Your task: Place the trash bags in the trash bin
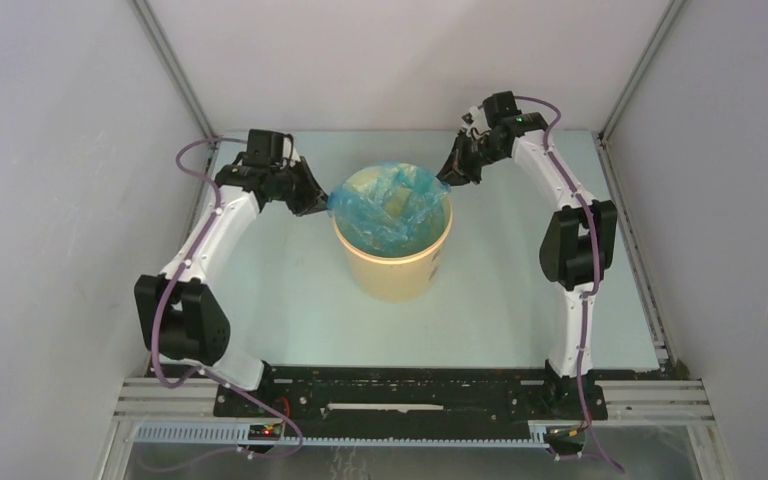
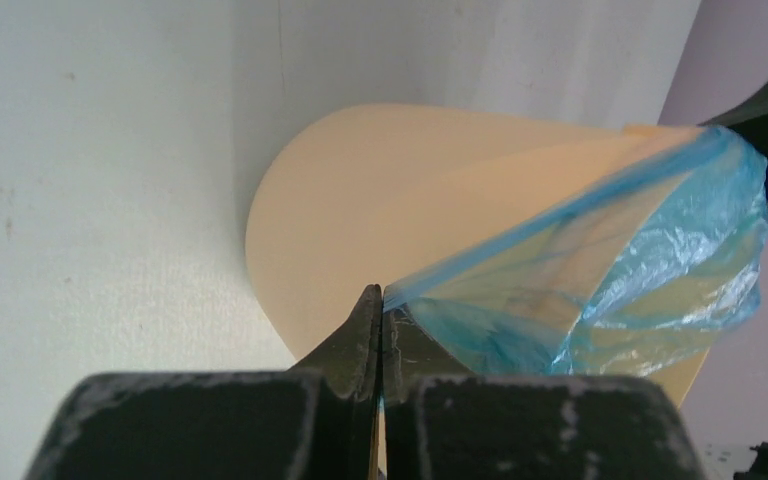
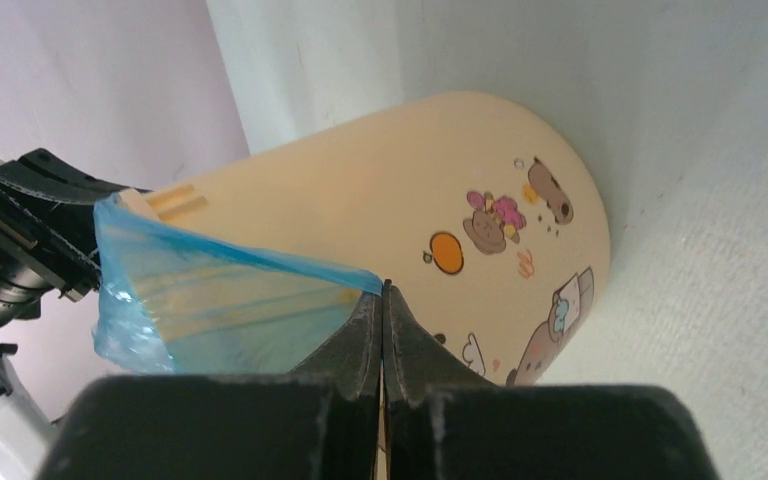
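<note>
Blue trash bag (image 1: 392,198) stretched across mouth of trash bin (image 1: 397,272) mid desk (image 1: 290,300), left tool (image 2: 381,298) and right tool (image 3: 385,293) each pinched shut on bag edge, cartoon animal prints (image 3: 505,222) on bin wall partly cut off, bin interior mostly hidden

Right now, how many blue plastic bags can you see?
1. The blue bag drapes over the mouth of the bin, its left edge pinched by the left gripper, its right edge by the right gripper. Another could lie hidden inside the bin.

Glossy wrinkly plastic bag (image 2: 650,270) & matt plastic bin (image 2: 410,180).
</note>
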{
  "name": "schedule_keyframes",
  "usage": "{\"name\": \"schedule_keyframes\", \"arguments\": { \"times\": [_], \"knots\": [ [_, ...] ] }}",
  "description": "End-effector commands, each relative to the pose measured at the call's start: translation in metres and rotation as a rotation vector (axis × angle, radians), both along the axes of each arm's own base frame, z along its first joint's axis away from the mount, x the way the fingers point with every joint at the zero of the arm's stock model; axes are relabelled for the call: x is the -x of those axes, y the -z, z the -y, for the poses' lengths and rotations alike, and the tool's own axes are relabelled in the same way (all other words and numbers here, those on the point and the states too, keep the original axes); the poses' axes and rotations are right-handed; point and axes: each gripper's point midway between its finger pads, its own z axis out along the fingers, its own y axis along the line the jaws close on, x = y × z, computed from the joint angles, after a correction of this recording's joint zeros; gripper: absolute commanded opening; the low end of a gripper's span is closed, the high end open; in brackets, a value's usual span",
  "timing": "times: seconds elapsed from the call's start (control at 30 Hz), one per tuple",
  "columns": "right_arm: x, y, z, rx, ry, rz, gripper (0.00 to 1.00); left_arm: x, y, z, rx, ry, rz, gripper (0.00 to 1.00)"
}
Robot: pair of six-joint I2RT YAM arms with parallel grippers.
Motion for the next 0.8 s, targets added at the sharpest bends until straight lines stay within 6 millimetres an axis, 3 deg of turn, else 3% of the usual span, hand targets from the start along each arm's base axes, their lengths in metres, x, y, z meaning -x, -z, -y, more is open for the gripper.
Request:
{"name": "schedule_keyframes", "arguments": {
  "times": [0.0,0.07,0.2,0.37,0.5,0.57,0.67,0.77],
  "knots": [
    [0.023,-0.015,0.015,0.044,-0.049,0.056,0.04,0.032,-0.005,-0.009,-0.016,0.026,0.029,0.0],
    [0.024,-0.007,0.023,0.081,-0.059,0.063,0.11,0.039,0.001,-0.012,-0.031,0.03,0.021,0.01],
    [0.024,-0.007,0.04,0.175,-0.083,0.069,0.4,0.049,0.014,-0.002,0.027,0.047,-0.038,0.0],
    [0.031,-0.081,0.06,0.27,0.014,0.194,0.64,0.049,0.006,0.006,0.065,0.028,-0.007,0.0],
    [0.064,-0.126,0.077,0.355,0.152,0.302,0.75,0.054,0.009,0.004,0.062,0.018,-0.013,0.0],
    [0.083,-0.14,0.06,0.279,0.169,0.324,0.77,0.056,0.011,0.004,0.061,0.014,-0.015,0.0],
    [0.114,-0.17,0.016,0.117,0.174,0.386,0.79,0.055,0.011,0.005,0.072,0.012,-0.012,0.0],
    [0.143,-0.175,-0.03,-0.011,0.16,0.367,0.8,0.053,0.011,0.006,0.078,0.014,-0.014,0.0]
  ]
}}
